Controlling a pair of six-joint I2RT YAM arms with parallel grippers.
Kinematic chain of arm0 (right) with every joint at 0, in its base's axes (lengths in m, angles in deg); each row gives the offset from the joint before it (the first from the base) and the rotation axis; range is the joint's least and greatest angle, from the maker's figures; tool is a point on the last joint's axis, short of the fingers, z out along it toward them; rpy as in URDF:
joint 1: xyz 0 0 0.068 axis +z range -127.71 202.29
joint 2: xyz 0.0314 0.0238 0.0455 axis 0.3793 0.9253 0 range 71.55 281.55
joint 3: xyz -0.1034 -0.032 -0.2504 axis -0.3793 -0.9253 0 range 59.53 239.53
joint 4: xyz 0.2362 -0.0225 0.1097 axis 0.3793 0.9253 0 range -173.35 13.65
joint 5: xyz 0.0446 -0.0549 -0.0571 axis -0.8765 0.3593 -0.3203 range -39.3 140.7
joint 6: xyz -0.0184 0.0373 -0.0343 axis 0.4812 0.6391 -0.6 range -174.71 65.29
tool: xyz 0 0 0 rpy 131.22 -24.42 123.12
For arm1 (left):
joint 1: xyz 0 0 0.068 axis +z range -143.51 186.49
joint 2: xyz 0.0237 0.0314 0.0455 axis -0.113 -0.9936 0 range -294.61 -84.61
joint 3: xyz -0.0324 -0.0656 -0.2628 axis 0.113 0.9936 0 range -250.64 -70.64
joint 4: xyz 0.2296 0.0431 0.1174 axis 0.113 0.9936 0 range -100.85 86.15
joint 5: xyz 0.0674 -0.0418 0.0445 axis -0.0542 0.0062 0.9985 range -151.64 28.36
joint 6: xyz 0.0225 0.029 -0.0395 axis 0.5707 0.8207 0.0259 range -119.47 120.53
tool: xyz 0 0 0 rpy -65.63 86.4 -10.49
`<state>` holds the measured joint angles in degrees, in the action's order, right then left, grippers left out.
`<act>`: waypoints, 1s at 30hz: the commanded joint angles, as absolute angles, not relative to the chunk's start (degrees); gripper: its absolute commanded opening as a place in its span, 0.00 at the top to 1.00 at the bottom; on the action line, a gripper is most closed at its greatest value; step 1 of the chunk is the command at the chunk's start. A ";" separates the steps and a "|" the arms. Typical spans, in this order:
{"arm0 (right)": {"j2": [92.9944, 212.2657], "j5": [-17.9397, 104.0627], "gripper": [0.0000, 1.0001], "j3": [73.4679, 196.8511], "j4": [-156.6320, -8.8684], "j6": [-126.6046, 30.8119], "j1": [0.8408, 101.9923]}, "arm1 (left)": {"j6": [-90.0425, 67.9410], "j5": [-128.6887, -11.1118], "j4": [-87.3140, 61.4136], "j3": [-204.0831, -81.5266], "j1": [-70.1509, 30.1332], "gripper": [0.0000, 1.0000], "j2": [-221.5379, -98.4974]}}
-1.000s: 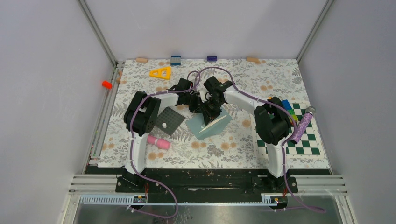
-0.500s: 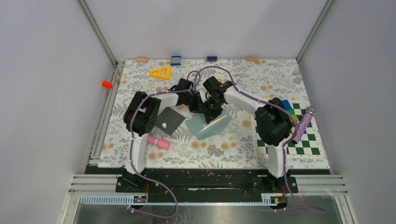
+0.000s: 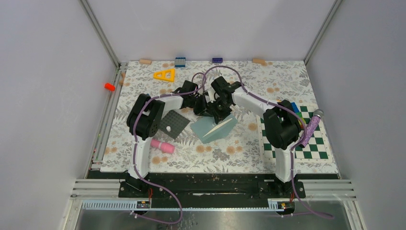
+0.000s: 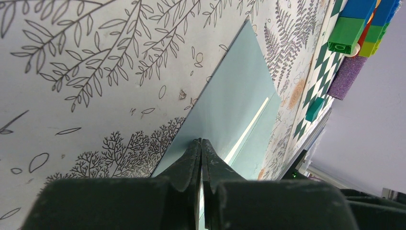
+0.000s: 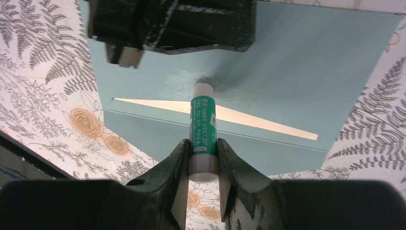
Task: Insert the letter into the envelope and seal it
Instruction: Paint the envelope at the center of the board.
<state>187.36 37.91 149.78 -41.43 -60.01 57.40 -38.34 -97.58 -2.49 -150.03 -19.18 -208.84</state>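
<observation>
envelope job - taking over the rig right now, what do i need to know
Grippers: left gripper shut over the envelope's body; pinch unconfirmed. The right gripper is shut on the glue stick, tip against the envelope's body.
Things: envelope mid-table; letter shows as a cream strip in its mouth.
Done: letter in.
To do: finish gluing, fold flap, press shut.

Place: a robot test cell in a lab.
Walls: plain grey panels [image 3: 48, 96] in metal framing [image 3: 100, 33] close in three sides around the fingers [image 4: 184, 165].
Rig: two robot arms [image 3: 143, 120] bolted to a black rail [image 3: 210, 184], nearer than the fingers.
Props: toy blocks [image 3: 180, 61] beyond the fingers and a checkered mat [image 3: 316, 143] to their right, on a flowered table cover [image 3: 239, 148].
</observation>
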 commanded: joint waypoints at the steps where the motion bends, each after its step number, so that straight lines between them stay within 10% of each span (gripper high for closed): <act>1: 186.50 45.60 1.00 150.13 -39.78 -60.37 55.71 | -36.03 -93.43 -1.54 -148.86 -19.43 1.00 -207.13; 30: 185.89 33.77 1.00 149.69 -39.37 -61.15 55.35 | -36.08 -93.27 -1.63 -148.74 -19.00 1.00 -206.61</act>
